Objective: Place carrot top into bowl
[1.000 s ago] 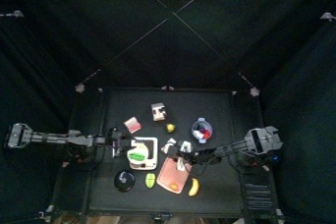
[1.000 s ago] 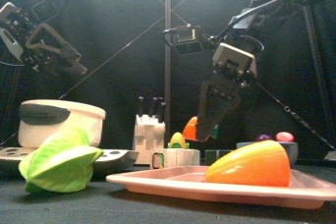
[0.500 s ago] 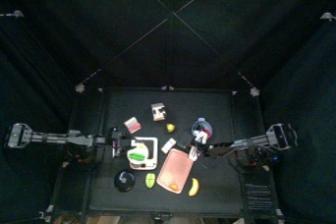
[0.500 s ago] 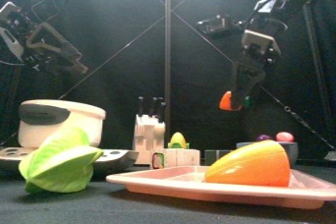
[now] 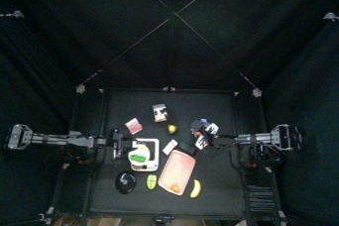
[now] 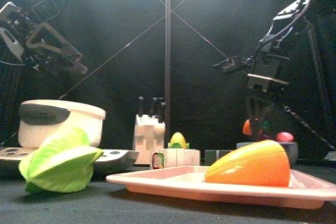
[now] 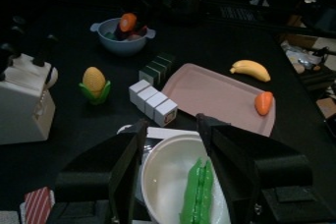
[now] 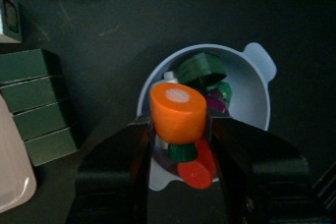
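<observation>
I hold the carrot top (image 8: 179, 110) between my right fingers (image 8: 155, 140), part open and closed across its sides, a light, stiff, slick stub just above the bowl (image 8: 256, 90); my left fingers (image 7: 129, 159) rest open.

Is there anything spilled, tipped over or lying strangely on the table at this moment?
Nothing stands out. The pink tray lies flat with the banana beside it, and the bowl stands upright under the right claw, which holds the orange carrot top above it.
</observation>
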Robot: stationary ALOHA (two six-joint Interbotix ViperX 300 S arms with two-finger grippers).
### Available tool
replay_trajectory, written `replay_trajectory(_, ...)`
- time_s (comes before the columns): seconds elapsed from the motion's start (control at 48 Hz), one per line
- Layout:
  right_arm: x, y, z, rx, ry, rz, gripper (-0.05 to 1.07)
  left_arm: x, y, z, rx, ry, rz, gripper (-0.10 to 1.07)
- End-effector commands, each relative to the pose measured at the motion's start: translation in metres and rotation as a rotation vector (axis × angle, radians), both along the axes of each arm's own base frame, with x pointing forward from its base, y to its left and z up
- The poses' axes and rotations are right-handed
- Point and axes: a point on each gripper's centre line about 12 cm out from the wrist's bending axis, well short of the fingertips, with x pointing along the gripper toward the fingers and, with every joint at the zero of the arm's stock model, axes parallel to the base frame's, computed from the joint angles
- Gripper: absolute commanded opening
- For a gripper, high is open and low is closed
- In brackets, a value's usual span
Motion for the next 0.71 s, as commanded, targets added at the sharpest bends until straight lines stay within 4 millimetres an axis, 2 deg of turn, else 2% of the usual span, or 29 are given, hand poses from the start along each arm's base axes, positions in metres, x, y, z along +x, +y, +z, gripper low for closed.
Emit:
replay_trajectory(0.0, 0.004, -0.001, 0.005, 0.006, -0.038, 0.002, 0.65, 0.005, 0.000, 0.010, 0.000, -0.029, -0.001, 0.84)
replay_trajectory(0.375, -0.005, -0.008, -0.009, 0.041, -0.033, -0.033, 0.66, 0.005, 0.000, 0.010, -0.001, -0.029, -0.001, 0.83)
replay_trajectory(0.688, -0.005, -0.006, -0.011, 0.062, -0.050, -0.034, 0.78, 0.005, 0.000, 0.011, -0.001, -0.032, -0.001, 0.84)
